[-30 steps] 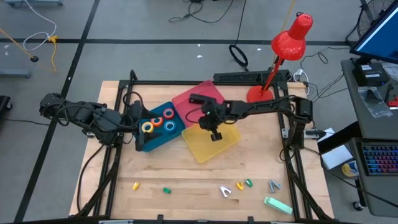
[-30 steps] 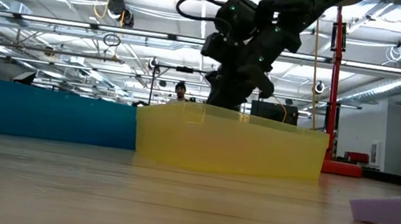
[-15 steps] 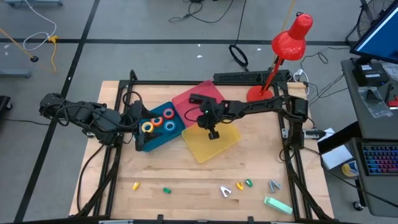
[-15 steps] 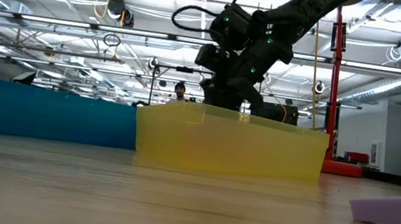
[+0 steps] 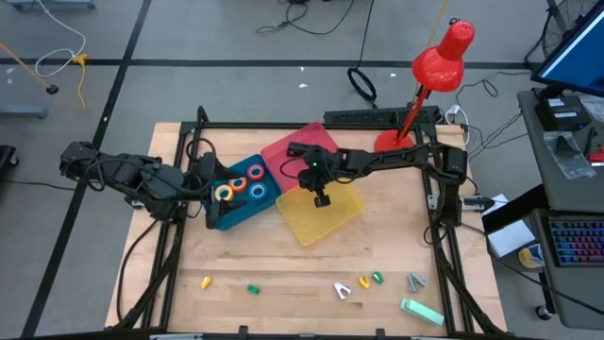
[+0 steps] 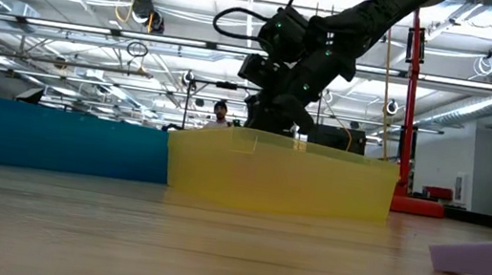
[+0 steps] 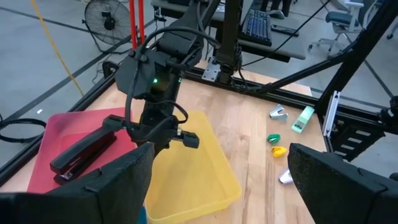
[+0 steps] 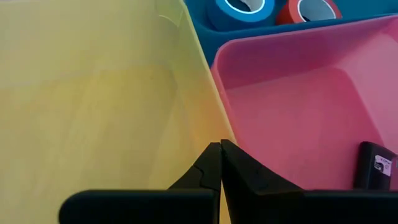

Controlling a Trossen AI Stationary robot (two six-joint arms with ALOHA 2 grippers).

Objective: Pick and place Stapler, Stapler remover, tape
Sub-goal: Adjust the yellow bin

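Four tape rolls [image 5: 242, 185] are seen in the blue bin [image 5: 231, 213], a black stapler [image 7: 84, 151] in the pink tray [image 8: 292, 118]. The right gripper [image 8: 220, 163], clenched empty, is held above the yellow tray [image 5: 319, 219]; the stapler, judged rigid and weighty, is best gripped mid-body.

Four tape rolls [image 5: 239, 186] flat in blue bin [image 5: 226, 215]; black stapler [image 7: 83, 152] flat in pink tray [image 7: 59, 124]; small staple removers [image 5: 343, 290] loose on table.
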